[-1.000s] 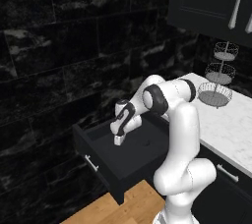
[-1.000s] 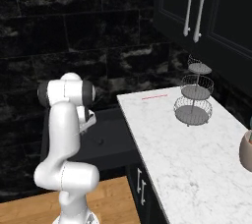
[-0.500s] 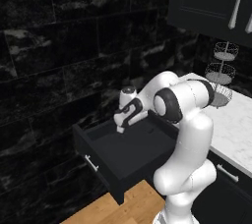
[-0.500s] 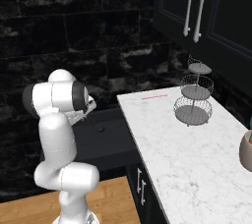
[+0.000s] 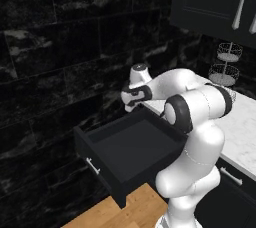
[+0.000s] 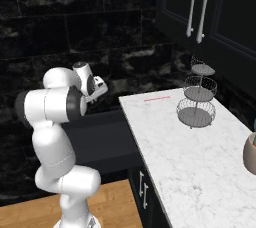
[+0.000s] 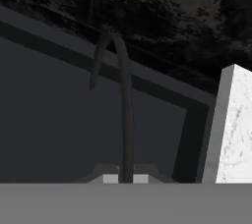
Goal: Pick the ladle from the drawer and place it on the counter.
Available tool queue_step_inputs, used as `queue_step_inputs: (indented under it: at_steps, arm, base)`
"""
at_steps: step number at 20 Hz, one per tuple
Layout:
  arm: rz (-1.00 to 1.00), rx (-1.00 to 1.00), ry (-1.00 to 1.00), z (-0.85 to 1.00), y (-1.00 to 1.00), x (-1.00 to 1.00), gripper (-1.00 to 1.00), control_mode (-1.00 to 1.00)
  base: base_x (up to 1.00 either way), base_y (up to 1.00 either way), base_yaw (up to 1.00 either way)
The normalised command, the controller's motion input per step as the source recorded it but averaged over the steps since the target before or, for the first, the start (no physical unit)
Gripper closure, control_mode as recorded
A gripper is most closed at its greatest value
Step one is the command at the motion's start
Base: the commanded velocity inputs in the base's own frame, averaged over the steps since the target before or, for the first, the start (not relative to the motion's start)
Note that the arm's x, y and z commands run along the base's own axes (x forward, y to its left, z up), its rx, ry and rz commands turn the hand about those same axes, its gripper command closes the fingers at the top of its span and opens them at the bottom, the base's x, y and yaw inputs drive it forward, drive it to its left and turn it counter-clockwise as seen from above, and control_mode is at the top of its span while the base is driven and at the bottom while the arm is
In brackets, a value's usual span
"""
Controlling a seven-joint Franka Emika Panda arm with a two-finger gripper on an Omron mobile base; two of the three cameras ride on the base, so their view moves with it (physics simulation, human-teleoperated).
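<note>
Over the back of the wide, shallow black box drawer (image 5: pixel 131 148) is where the white arm's two-finger pincer (image 7: pixel 126 179) sits, raised above the drawer's far edge and close to the black marble wall. From the hand camera you can see a thin dark ladle handle with a hooked end (image 7: pixel 124 105) running straight up from between the two small finger tips, so the pincer is pinching the ladle, with its fingers squeezed right against the handle. The hook curls over at the top, in front of the drawer's rear wall. I can't really make out the ladle's bowl anywhere, it's too dark and it may be tucked under the hand, so take that bit loosely.

The drawer is pulled well out, with its small silver bar handle (image 5: pixel 92 166) on the flat front, and its floor looks bare in the left base view. Just beside the drawer, on the robot's right, is the white marble desk with faint grey veining (image 6: pixel 200 162); its corner (image 7: pixel 231 125) shows as a pale slab in the hand camera, near the pincer but apart from it. A three-tier wire basket stand (image 6: pixel 197 100) stands on the desk, with a thin red line (image 6: pixel 157 99) near the desk's back edge.
</note>
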Motion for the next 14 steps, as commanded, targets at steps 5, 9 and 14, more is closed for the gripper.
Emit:
queue_step_inputs:
  at_steps: [5, 9, 14]
  arm:
    - [-0.2, 0.07, -0.04, 0.61, -1.0, -0.02, 1.0, -1.0]
    - [-0.16, 0.03, 0.0, 0.02, -1.0, 0.0, 1.0, -1.0]
    - [-0.09, 0.04, 0.0, -0.29, -0.99, 0.05, 1.0, -1.0]
  base:
    - [0.0, 0.0, 0.0]
    - [0.0, 0.0, 0.0]
    - [0.0, 0.0, 0.0]
